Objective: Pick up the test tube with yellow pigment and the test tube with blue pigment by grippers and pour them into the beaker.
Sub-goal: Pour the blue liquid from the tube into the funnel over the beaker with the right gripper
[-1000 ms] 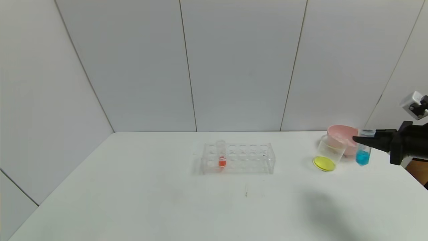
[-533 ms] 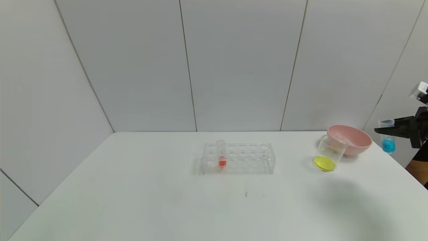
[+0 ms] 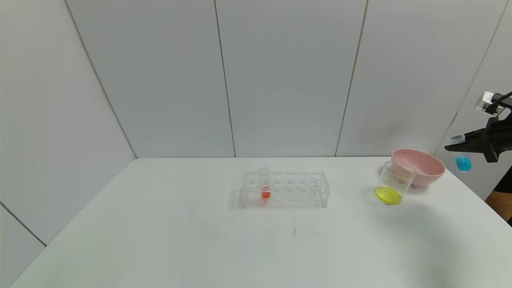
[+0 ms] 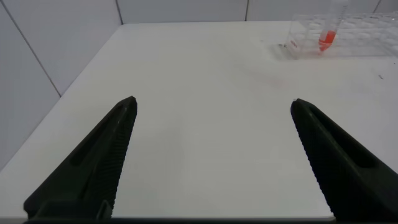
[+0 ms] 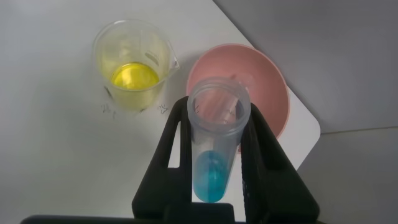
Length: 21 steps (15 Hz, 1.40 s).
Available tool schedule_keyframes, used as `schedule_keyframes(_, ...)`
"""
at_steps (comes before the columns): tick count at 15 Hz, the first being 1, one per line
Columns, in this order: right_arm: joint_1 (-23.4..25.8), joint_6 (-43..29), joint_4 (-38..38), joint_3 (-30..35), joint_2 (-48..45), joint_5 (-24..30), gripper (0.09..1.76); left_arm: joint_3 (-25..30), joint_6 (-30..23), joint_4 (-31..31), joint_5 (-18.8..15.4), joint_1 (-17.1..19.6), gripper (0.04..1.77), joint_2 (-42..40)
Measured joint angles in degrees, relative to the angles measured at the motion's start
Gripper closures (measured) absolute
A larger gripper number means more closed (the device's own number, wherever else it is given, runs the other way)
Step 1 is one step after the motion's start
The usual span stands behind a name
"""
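Blue-tinted test tube (image 5: 214,146), pinched upright between the fingers of my right gripper (image 3: 460,147), hangs in the air off the table's (image 3: 200,240) right edge, well apart from the beaker (image 3: 394,185), its pigment pooled at the round bottom. My left gripper (image 4: 211,162) is parked low over the near left part of the table, fingers spread and holding nothing. Farther out stands the clear rack (image 3: 285,189), with a red-tinted tube (image 3: 265,184) in it. At right, the beaker already holds yellow liquid; just behind it, touching or nearly so, sits the pink bowl (image 3: 420,166). Risks, as I judge them: pouring from too far over would send blue into the bowl; tipping early would spill onto the table; a slack pinch could drop the tube.
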State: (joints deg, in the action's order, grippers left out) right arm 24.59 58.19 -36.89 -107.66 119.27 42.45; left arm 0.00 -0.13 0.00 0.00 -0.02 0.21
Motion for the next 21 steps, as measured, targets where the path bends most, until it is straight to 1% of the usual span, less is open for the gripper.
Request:
schedule_keyframes(1,-0.52,0.82,-3.67,-3.21,1.34,-2.16,1.34,0.00,-0.02,0.00,0.00,0.00,0.05,0.00)
schedule_keyframes(2,-1.22,2.17,-4.99,-5.16,2.43,-3.96,1.34,0.00,0.00,0.00,0.00,-0.02,0.05,0.00)
schedule_keyframes(4,-2.55,3.29,-5.12,-6.45,3.63,-6.11,1.34,0.00,-0.02,0.00,0.00,0.02,0.05,0.00)
schedule_keyframes(9,-5.96,4.35,-5.69,-6.92,3.88,-10.40,1.34,0.00,0.00,0.00,0.00,0.00,0.05,0.00)
schedule_keyframes(21,-15.91,5.42,-7.69,-6.95,1.71,-31.83,1.34,0.00,-0.02,0.00,0.00,-0.02,0.05,0.00)
